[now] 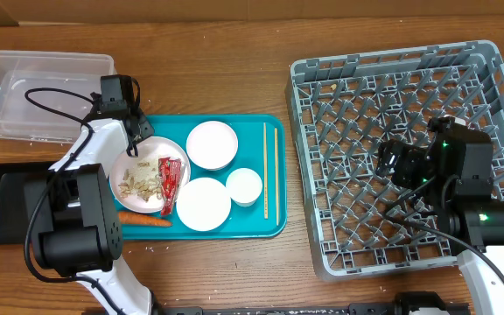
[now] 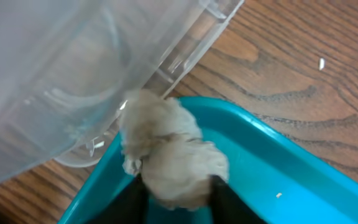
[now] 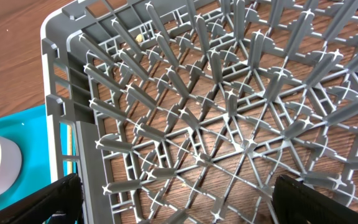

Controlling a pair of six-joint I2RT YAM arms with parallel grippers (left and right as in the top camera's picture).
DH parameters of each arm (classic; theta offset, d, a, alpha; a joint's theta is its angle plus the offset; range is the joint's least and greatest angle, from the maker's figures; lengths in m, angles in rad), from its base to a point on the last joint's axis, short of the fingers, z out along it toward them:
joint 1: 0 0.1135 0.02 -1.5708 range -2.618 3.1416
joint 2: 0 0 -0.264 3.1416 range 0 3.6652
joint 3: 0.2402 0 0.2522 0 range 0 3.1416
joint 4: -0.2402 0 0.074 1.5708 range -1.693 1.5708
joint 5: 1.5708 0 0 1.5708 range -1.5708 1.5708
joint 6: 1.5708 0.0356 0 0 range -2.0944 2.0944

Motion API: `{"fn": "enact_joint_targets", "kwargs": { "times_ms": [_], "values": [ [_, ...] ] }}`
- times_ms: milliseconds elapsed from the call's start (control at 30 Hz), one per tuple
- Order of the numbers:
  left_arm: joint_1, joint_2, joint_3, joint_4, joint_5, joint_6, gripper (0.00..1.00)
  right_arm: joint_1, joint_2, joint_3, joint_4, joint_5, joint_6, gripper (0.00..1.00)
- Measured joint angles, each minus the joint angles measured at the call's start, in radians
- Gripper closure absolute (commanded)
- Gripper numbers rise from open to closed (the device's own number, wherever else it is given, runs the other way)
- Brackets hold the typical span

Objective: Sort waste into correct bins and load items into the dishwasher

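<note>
While L gripper (image 1: pixel 137 135) hangs over far-left corner of teal tray (image 1: pixel 252 226), just beside clear bin (image 1: pixel 42 92), R gripper (image 1: pixel 390 162) sits over grey dish rack (image 1: pixel 322 254). Plate (image 1: pixel 169 153) w/ scraps, red wrapper (image 1: pixel 172 179), carrot (image 1: pixel 143 219) and chopsticks (image 1: pixel 270 166) on tray.

L wrist: fingers (image 2: pixel 224 194) pinch a crumpled tissue wad (image 2: pixel 166 149) (off-white) above tray corner, by bin wall.

R wrist: fingers (image 3: pixel 36 202) spread wide, nothing between; rack tines below.
</note>
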Motion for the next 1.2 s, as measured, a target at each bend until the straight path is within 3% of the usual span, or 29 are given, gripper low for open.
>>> {"fn": "enact_joint_targets", "kwargs": {
  "times_ms": [100,667,1200],
  "values": [
    [0.000,0.000,0.000,0.009,0.000,-0.001,0.96,0.000,0.000,0.000,-0.001,0.000,0.001,0.00],
    [0.000,-0.017,0.016,-0.036,0.000,0.069,0.96,0.000,0.000,0.000,0.000,0.000,0.000,0.00],
    [0.000,-0.231,0.027,-0.053,0.082,0.174,0.96,0.000,0.000,0.000,0.000,0.000,0.001,0.00]
  ]
}}
